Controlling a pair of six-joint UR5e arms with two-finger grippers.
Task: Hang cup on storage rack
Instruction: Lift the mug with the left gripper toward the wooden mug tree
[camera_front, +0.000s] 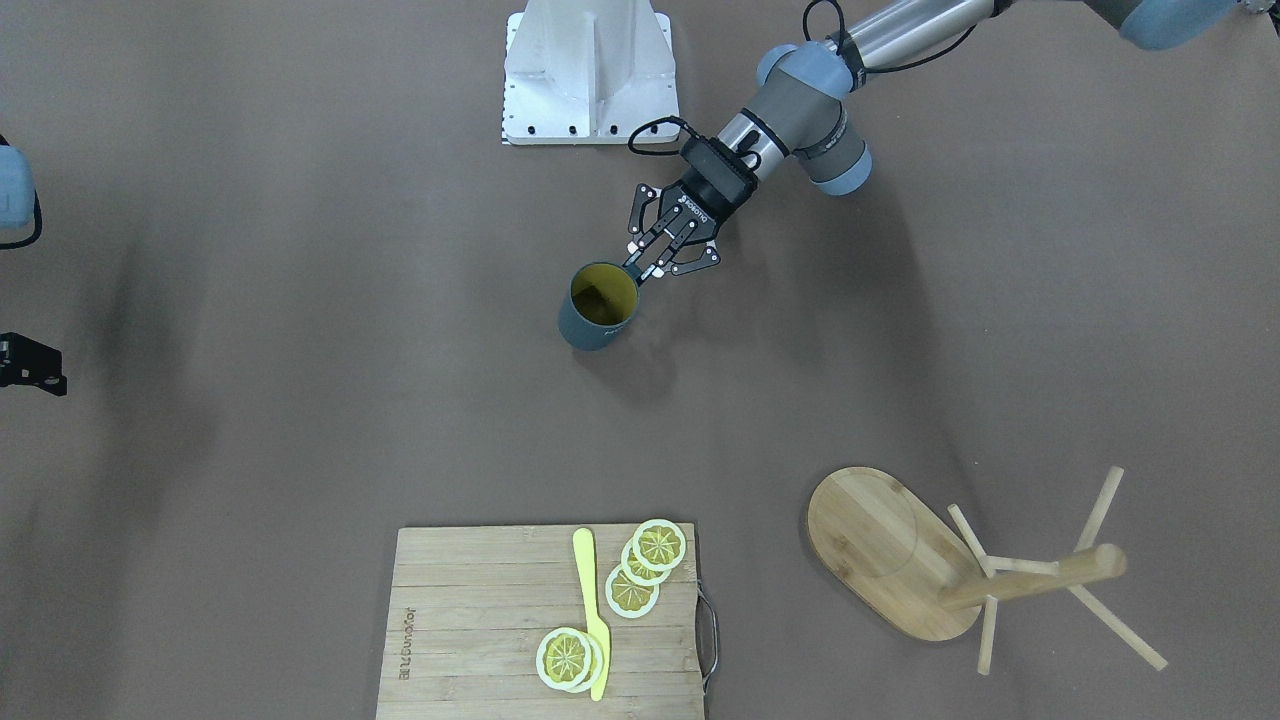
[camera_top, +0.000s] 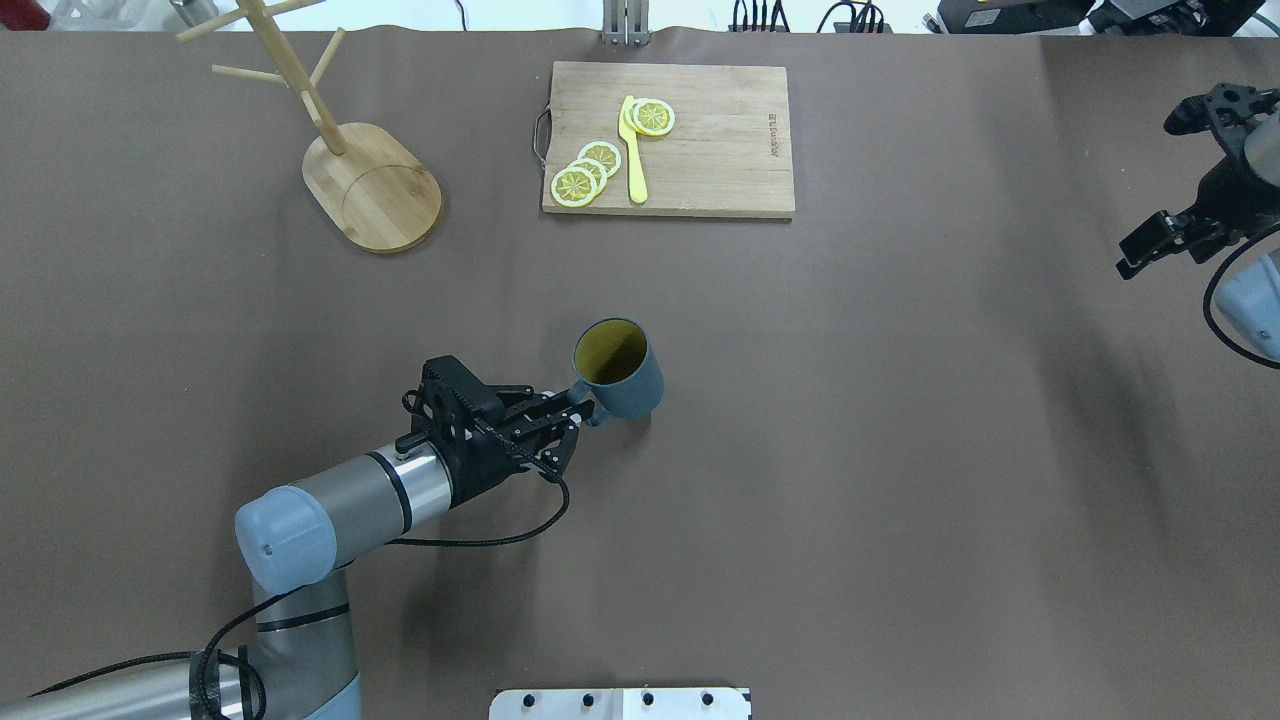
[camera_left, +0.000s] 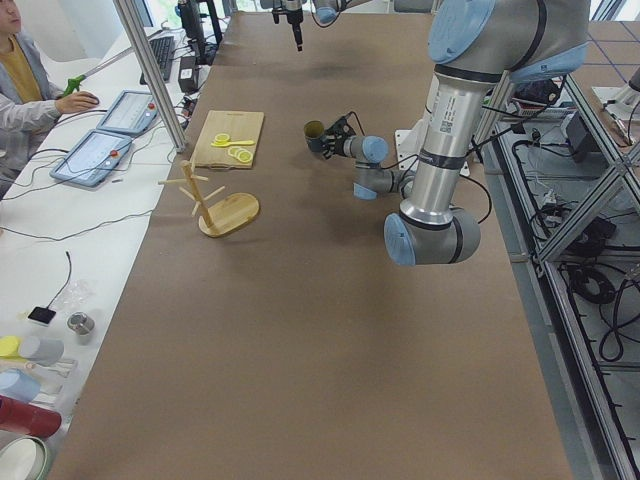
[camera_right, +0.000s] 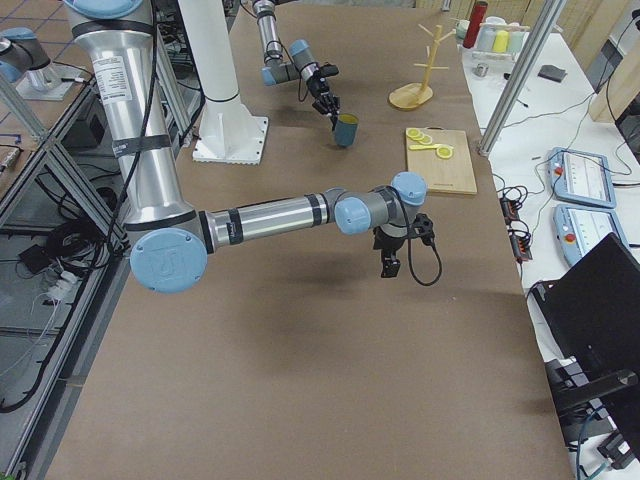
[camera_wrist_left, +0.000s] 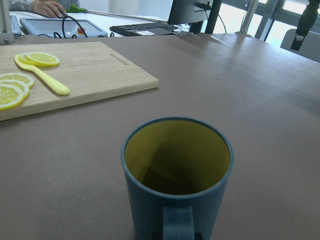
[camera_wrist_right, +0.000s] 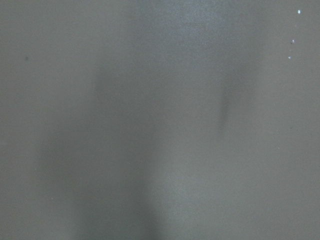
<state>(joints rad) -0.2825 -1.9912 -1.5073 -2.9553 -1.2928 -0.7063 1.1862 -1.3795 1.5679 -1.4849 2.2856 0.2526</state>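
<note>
The slate-blue cup (camera_front: 598, 308) with a yellow-olive inside stands upright mid-table, also in the overhead view (camera_top: 622, 375) and the left wrist view (camera_wrist_left: 177, 175). My left gripper (camera_front: 640, 268) is shut on its loop handle (camera_wrist_left: 177, 224), which faces the wrist camera; in the overhead view the gripper (camera_top: 578, 404) comes in from the cup's near-left side. I cannot tell whether the cup rests on the table or hangs just above it. The bamboo storage rack (camera_top: 375, 190) stands empty at the far left, at the near right in the front-facing view (camera_front: 895, 560). My right gripper (camera_top: 1160, 238) hovers at the right edge; its jaws are unclear.
A slatted cutting board (camera_top: 715, 150) with lemon slices (camera_top: 585, 172) and a yellow knife (camera_top: 632, 150) lies at the far middle, between cup and operators. The white arm mount (camera_front: 590, 70) sits at the robot's edge. The right wrist view shows only brown table (camera_wrist_right: 160, 120).
</note>
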